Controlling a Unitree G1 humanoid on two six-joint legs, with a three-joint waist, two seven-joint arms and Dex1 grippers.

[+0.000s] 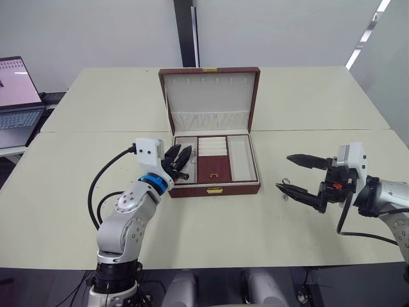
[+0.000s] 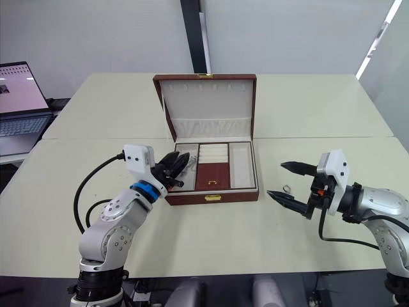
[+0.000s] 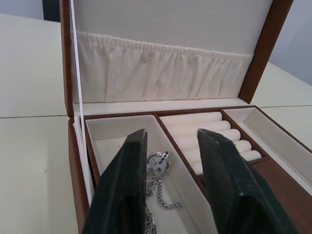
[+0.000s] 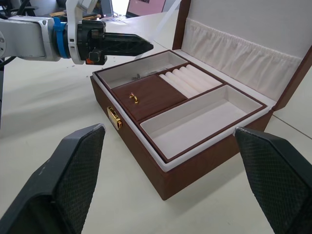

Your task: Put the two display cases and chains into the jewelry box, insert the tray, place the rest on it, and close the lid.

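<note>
The jewelry box (image 1: pixel 192 191) stands open mid-table, its lid (image 1: pixel 211 96) upright. The tray (image 1: pixel 213 167) sits inside it. A silver chain (image 3: pixel 158 183) lies in the tray's left section. My left gripper (image 1: pixel 180 160) hovers open just over that section, the chain below and between its fingers (image 3: pixel 122 185). My right gripper (image 1: pixel 283 172) is open above the table to the right of the box, holding nothing. A small silver piece (image 2: pixel 287 188) lies on the table by its lower finger. The display cases are hidden.
A laptop (image 1: pixel 16 102) stands open on a side table at the far left. A seam (image 1: pixel 96 131) between two tabletops runs across behind the box front. A black cable (image 1: pixel 102 185) loops off my left arm.
</note>
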